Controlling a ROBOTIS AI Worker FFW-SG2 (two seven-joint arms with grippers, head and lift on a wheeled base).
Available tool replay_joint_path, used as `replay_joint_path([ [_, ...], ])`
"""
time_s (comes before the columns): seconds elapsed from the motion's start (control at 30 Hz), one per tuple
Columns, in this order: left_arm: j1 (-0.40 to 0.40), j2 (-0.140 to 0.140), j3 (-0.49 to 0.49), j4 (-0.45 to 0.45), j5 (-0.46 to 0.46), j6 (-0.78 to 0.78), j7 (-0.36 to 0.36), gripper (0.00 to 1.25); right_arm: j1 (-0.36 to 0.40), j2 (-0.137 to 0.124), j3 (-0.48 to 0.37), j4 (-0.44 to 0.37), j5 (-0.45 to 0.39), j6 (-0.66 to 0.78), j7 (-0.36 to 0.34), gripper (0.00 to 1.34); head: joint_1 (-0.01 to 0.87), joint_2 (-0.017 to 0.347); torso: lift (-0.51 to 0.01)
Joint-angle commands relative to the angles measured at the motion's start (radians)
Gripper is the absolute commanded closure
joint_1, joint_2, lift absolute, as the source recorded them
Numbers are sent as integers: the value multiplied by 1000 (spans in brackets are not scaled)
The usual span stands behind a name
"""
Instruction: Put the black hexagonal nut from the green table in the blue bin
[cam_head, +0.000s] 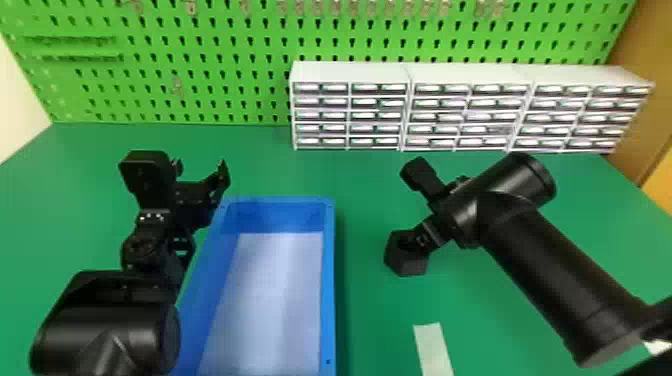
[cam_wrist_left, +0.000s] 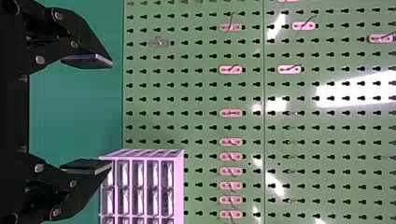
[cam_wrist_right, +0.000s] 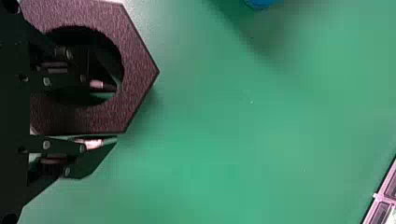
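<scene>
Black and probably stiff, the hexagonal nut sits in the right pincer, which is clamped across one wall through the hole, a sound hold though off-centre weight may swivel it, while the left pincer gapes empty.

Head, left wrist views toward pegboard

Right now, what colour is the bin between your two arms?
The bin is blue, with a pale bottom; the head view shows it best.
</scene>
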Motion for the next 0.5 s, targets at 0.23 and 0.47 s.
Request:
replay_joint_path([
  [0.23,-1,0,2,0,-1,0,0,486,-4,3,17,-4,21,1,1,1081,686,51,-96],
  [0.47,0,0,4,0,-1,0,0,486,-7,3,17,-24,26,31,1,1081,686,51,-96],
])
